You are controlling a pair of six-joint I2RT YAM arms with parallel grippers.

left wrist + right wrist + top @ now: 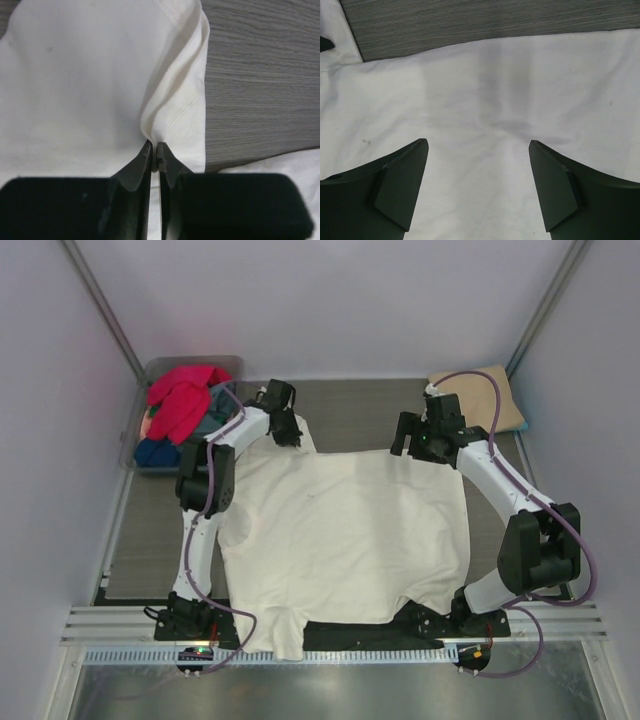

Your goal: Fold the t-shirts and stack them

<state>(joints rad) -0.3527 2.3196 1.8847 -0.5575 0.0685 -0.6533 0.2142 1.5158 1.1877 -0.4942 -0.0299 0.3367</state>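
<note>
A large cream-white t-shirt (340,530) lies spread across the table between my arms, its near edge hanging over the front. My left gripper (288,432) is shut on a fold of its far left hem (172,107), the cloth bunched between the jaws (154,150). My right gripper (418,445) is open, well above the shirt's far right part, with nothing between its fingers. A folded tan-beige t-shirt (482,400) lies at the far right. Red (182,398) and blue-grey (222,405) t-shirts are heaped in the tub.
A grey translucent plastic tub (232,364) stands at the far left corner and also holds a dark blue garment (155,452). Grey wood-grain table (350,410) shows beyond the shirt. White walls enclose the table on three sides.
</note>
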